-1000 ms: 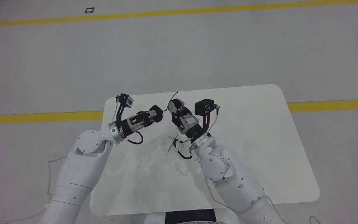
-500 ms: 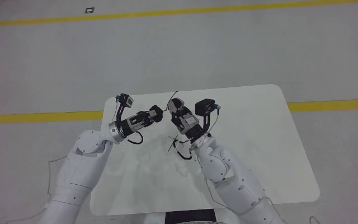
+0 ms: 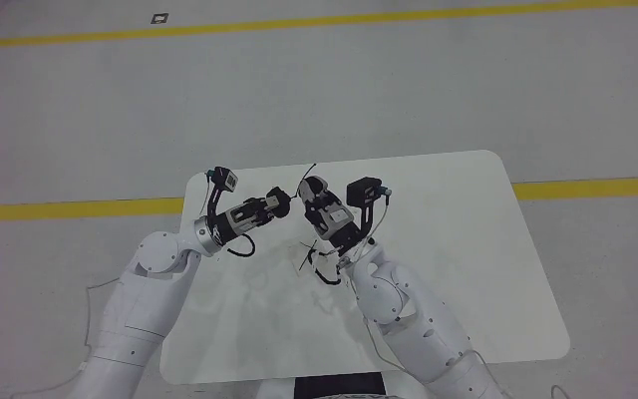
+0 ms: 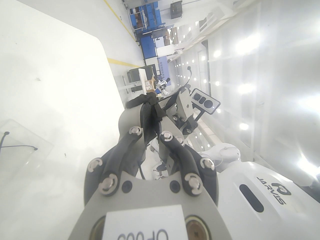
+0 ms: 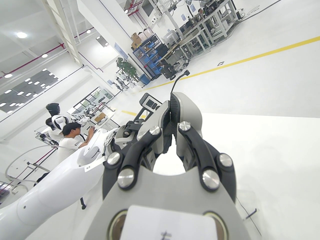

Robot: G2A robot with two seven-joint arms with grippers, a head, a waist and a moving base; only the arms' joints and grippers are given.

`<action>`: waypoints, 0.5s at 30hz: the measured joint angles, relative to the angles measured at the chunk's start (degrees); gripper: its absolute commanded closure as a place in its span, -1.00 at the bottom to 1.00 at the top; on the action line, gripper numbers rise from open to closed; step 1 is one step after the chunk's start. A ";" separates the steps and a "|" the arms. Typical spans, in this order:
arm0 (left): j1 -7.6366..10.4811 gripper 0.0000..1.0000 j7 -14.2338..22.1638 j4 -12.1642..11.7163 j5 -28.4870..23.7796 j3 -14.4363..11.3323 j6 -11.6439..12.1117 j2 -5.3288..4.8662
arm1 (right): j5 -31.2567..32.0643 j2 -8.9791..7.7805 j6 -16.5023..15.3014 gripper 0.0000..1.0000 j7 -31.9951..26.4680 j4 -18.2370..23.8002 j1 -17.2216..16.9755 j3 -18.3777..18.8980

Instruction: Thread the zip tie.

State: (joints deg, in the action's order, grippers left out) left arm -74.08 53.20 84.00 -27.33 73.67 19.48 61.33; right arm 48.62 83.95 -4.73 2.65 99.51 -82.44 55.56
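White, round-cornered worktop (image 3: 469, 249) on a pale floor (image 3: 399, 90) crossed by yellow lines (image 3: 299, 22). Above its far-left part, the right hand (image 5: 172, 106) pinches the zip tie (image 5: 177, 81) upright. The left hand (image 4: 150, 106), just beside, is pinched together. Spare ties (image 3: 311, 257) lie mid-worktop.

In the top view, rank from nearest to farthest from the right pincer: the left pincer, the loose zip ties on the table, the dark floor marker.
1. Left pincer, beside the right pincer.
2. Loose zip ties, lying on the table.
3. Dark floor marker, far off the table.
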 measured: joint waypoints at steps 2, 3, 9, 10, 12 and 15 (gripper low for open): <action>0.00 1.00 0.00 0.00 0.00 0.00 0.00 0.00 | 0.01 0.00 -0.02 1.00 0.09 0.10 0.01 0.05; 0.00 1.00 0.00 0.00 0.00 0.00 0.00 0.00 | 0.03 -0.01 -0.04 1.00 0.10 0.12 0.01 0.06; 0.00 1.00 0.00 0.00 0.00 0.00 0.00 0.00 | 0.12 0.00 -0.05 1.00 0.19 -0.09 0.07 0.06; 0.00 1.00 0.00 0.00 0.00 0.00 0.00 0.00 | 0.12 0.01 -0.04 1.00 0.21 -0.16 0.09 0.04; 0.00 1.00 0.00 0.00 0.00 0.00 0.00 0.00 | 0.10 0.02 -0.04 1.00 0.22 -0.40 0.14 -0.03; 0.00 1.00 0.00 0.00 0.00 0.00 0.00 0.00 | 0.12 0.04 -0.07 1.00 0.17 -0.83 0.22 -0.13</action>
State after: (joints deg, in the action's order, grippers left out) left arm -74.08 53.20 84.00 -27.33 73.67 19.48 61.33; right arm 48.74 84.00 -4.80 2.81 98.68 -82.22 55.44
